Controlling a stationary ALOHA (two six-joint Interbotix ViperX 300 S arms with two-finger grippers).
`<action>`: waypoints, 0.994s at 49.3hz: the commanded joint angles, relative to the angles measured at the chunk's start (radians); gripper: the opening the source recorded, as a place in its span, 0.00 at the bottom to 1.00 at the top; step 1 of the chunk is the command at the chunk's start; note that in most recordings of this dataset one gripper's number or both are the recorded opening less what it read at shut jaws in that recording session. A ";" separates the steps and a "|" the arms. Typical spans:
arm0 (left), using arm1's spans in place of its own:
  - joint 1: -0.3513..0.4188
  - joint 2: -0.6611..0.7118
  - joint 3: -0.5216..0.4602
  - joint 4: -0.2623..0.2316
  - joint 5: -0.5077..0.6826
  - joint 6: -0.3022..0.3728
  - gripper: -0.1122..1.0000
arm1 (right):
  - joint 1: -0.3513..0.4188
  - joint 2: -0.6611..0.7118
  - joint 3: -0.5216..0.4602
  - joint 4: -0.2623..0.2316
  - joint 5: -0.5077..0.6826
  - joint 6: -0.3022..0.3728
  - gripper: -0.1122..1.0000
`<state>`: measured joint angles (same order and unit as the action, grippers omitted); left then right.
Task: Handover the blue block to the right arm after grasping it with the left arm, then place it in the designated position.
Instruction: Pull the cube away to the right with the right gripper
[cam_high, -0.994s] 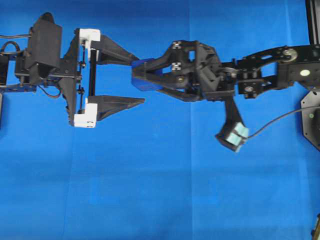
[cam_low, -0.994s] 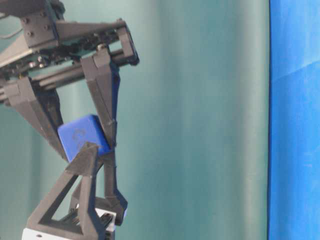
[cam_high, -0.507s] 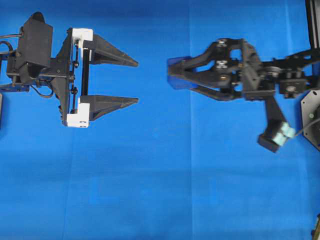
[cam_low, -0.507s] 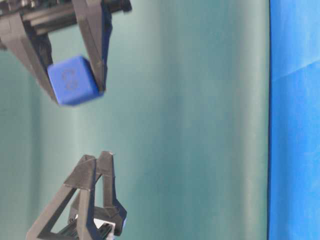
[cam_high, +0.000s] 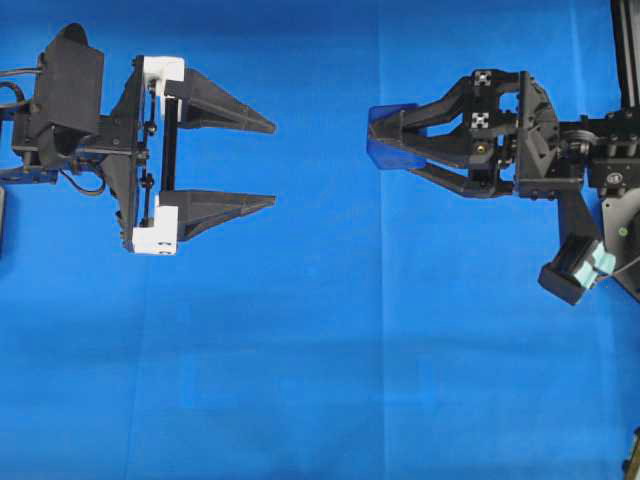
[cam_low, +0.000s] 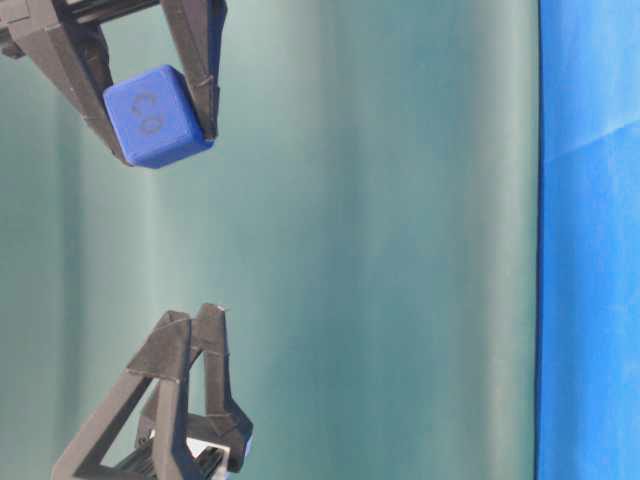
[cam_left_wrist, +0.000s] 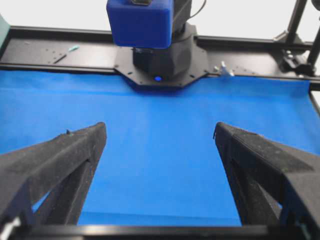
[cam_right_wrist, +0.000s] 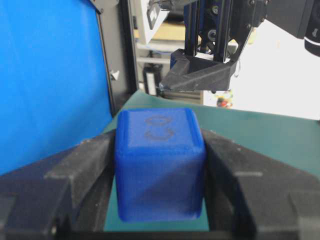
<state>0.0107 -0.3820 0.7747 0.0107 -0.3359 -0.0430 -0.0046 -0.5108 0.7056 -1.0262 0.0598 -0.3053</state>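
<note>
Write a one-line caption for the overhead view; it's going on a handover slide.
Handover complete: right end effector grips the blue block, left end effector open opposite, above the blue cloth.

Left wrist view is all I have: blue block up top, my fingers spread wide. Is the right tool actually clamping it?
Observer: Yes. In the right wrist view the blue block sits squeezed between both black fingers of the right tool.
Operator: Is the block above the cloth or on it?
Observer: Above it. The table-level view shows it held in the air, apart from the blue cloth.
Operator: Is the left tool near it?
Observer: No. Overhead, the left tool is open, with bare cloth between it and the block.
</note>
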 joint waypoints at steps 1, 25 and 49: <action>0.002 -0.018 -0.011 0.002 -0.009 0.002 0.94 | 0.002 -0.005 -0.017 0.041 -0.003 0.023 0.48; 0.002 -0.017 -0.012 0.000 -0.009 0.009 0.94 | 0.003 -0.023 -0.021 0.336 -0.005 0.535 0.48; 0.002 -0.017 -0.011 0.002 -0.009 0.014 0.94 | 0.005 -0.023 -0.031 0.354 0.023 0.976 0.48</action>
<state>0.0107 -0.3820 0.7762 0.0107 -0.3359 -0.0307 -0.0015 -0.5231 0.7041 -0.6703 0.0767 0.6627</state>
